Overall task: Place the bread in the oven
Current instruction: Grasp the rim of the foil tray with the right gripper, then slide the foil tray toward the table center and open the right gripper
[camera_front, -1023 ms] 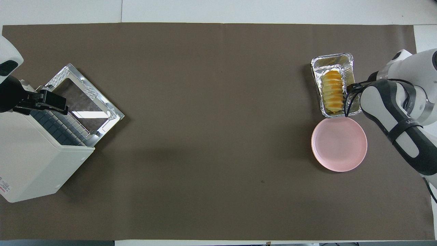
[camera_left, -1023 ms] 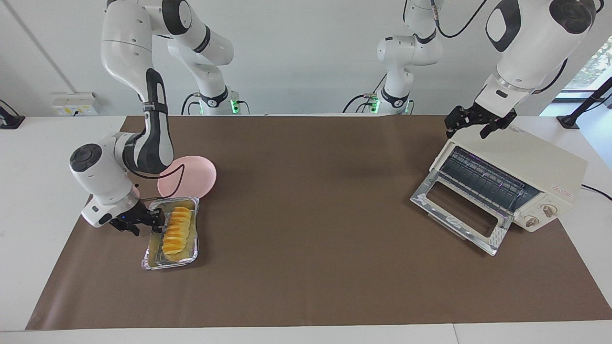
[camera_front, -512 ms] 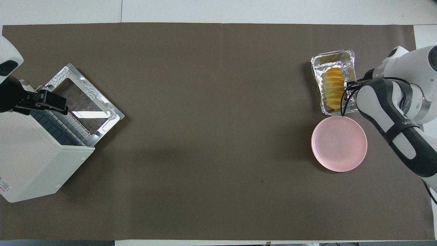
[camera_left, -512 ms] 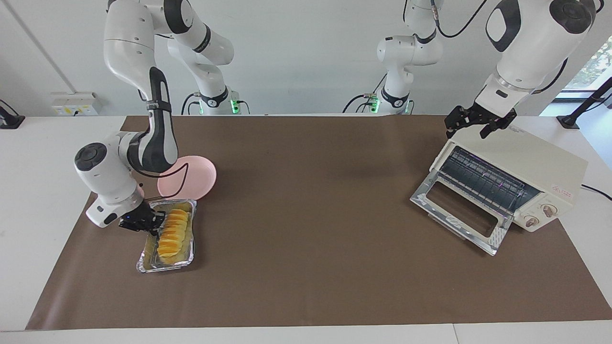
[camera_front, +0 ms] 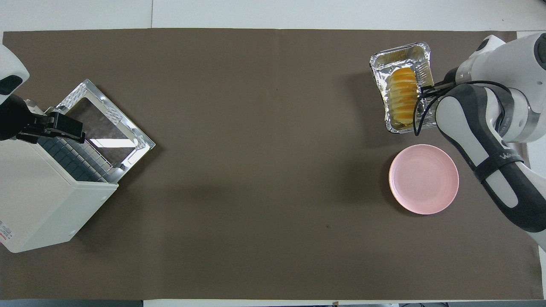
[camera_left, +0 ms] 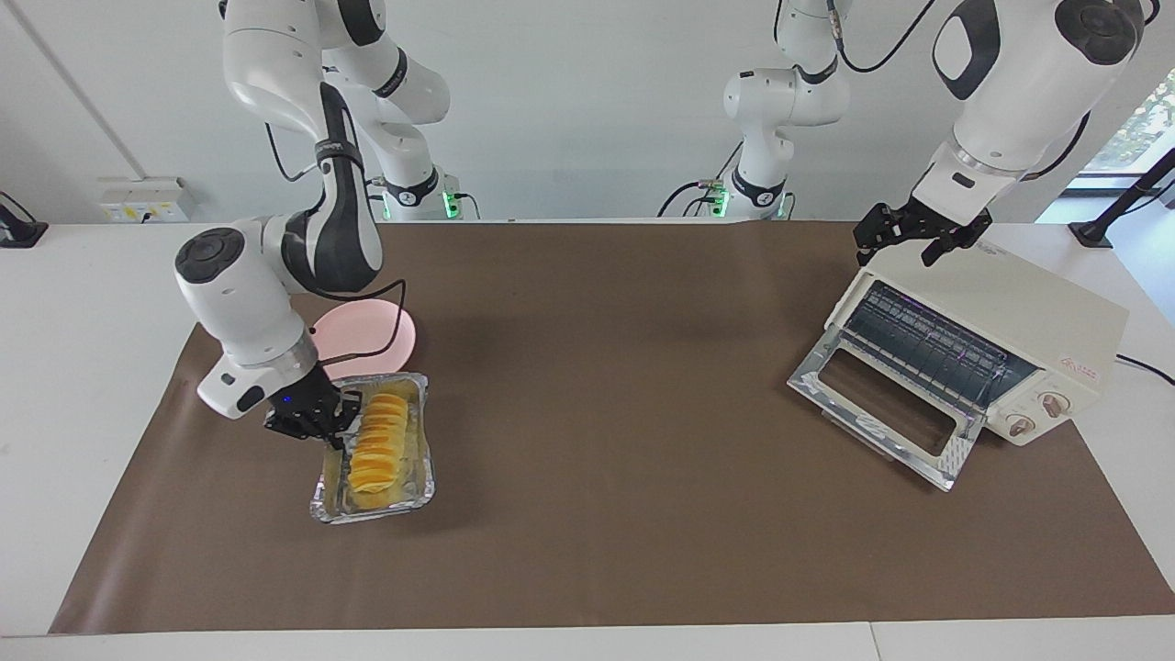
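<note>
The bread, a ridged golden loaf, lies in a silver foil tray. My right gripper is shut on the tray's long rim on the right arm's side and holds it just above the mat, with a shadow under it. The cream-white oven stands at the left arm's end. Its glass door is folded down and the wire rack shows. My left gripper hangs open over the oven's top front edge and holds nothing.
A round pink plate lies on the brown mat, nearer to the robots than the tray. The right arm is beside the plate. The oven's two knobs face away from the robots.
My right gripper closed on the tray's rim, then carried the tray with the bread up and a little toward the left arm's end, away from the plate. The left arm stayed still.
</note>
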Robot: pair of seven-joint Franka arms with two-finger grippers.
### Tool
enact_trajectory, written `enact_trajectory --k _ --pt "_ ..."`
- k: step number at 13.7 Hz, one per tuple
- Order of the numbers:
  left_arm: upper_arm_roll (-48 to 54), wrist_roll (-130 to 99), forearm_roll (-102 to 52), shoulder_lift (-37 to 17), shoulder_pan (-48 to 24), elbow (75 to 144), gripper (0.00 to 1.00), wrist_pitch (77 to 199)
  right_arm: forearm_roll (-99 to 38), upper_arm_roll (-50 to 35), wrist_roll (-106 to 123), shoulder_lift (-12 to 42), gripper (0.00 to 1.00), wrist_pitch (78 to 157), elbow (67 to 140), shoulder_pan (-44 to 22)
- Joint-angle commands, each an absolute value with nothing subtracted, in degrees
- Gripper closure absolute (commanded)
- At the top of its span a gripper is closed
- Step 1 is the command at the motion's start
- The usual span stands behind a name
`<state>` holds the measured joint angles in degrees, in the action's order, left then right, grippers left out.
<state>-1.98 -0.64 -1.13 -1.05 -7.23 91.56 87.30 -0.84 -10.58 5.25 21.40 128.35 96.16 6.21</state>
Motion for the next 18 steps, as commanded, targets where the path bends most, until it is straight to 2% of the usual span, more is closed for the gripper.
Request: enact_trajectory --k 1,5,8,11,15,16,17,18 --pt "-1.6 -0.1 -1.1 0.5 -6.6 93.5 0.0 88.3 -1.1 -13.6 -3.7 21.6 1.0 127.3 94.7 2.3" --pt "-1.6 -0.1 -1.1 0.5 -6.6 93.5 0.0 88.3 -0.7 -13.6 -16.0 22.5 1.0 128.2 94.9 -7.3" --pt "-1.5 -0.1 -1.1 0.5 -6.6 93.5 0.0 88.3 3.3 -13.0 -22.5 27.8 1.0 129.9 92.2 -14.7" --pt "-1.6 -0.1 -1.1 0.5 -6.6 93.5 0.0 88.3 5.0 -13.1 -28.8 33.6 1.0 130.7 86.5 -16.8" --pt "-1.5 -0.1 -1.1 0.5 -6.6 93.5 0.0 88.3 5.2 -13.1 -30.1 34.4 1.0 133.9 87.0 -17.4" --pt "-1.6 -0.1 -1.1 0.5 -6.6 93.5 0.0 88.3 5.3 -13.1 -30.3 34.4 0.88 133.9 87.4 -17.4" --pt "-1.5 -0.1 -1.1 0.5 -6.6 93.5 0.0 88.3 5.4 -13.1 -30.3 34.4 0.47 134.0 88.1 -17.5" --pt "-1.6 -0.1 -1.1 0.5 -6.6 93.5 0.0 88.2 5.4 -13.0 -30.4 34.3 0.24 133.9 88.6 -17.6"
